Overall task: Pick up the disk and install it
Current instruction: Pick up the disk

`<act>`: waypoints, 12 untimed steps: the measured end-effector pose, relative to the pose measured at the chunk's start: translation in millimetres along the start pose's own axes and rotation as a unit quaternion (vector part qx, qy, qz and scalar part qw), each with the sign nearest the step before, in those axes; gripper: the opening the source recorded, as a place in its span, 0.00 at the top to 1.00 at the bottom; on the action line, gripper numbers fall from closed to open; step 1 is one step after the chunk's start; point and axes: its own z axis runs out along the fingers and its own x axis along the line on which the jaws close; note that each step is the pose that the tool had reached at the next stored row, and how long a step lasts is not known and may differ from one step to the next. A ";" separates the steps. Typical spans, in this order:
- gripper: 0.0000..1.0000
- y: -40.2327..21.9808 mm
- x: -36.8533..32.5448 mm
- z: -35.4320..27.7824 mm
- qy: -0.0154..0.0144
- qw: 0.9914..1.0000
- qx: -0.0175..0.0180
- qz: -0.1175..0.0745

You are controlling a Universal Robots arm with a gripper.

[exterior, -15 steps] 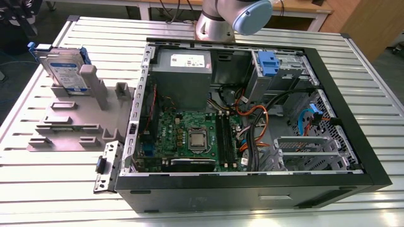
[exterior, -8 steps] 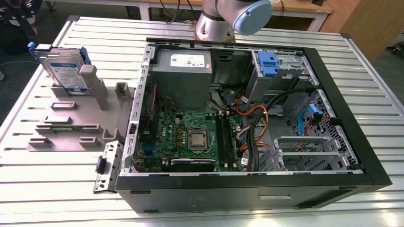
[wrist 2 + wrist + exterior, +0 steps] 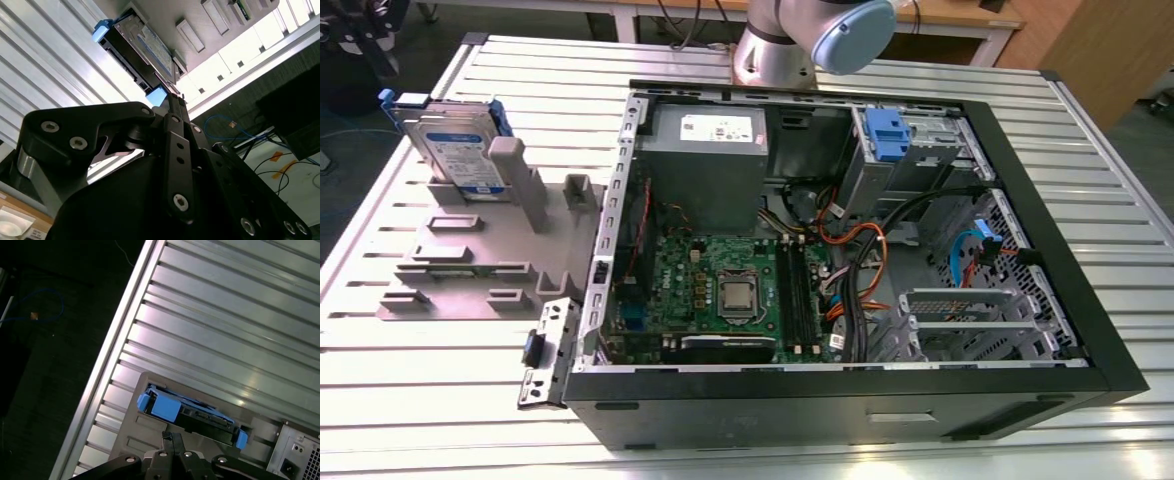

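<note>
Ribbed aluminium table (image 3: 1094, 150), long parallel grooves with a dull shine. Nearest the wrist cameras is the gripper (image 3: 171, 439), black metal links with bolt heads. Its fingers look pressed tip to tip with nothing between them, though the angle is steep, so I take that as likely only. Just past the tips and not touching them is the disk (image 3: 192, 412). It stands on edge in a slot of a grey moulded holder (image 3: 467, 260), near the table's far corner on the exterior view's left and close to the table edge. It is a flat silver-metal slab with a white-and-blue label on one face and blue plastic framing its thin edges. Step in hand, by my reading: approach for the pick, no contact yet. A grasp would call for fingers parted enough to straddle the narrow upper edge, then a straight pull clear of the slot. Farther off lies the open computer case (image 3: 854, 395), a black shell on its side with a green board (image 3: 720, 290) and tangled cables inside; the disk is not installed.
</note>
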 end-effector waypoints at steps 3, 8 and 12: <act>0.89 0.0 0.0 0.0 0.000 1.000 0.000 -0.005; 0.89 0.0 0.0 0.0 0.001 1.000 0.000 -0.020; 0.89 0.0 0.0 0.0 0.001 0.999 -0.001 -0.034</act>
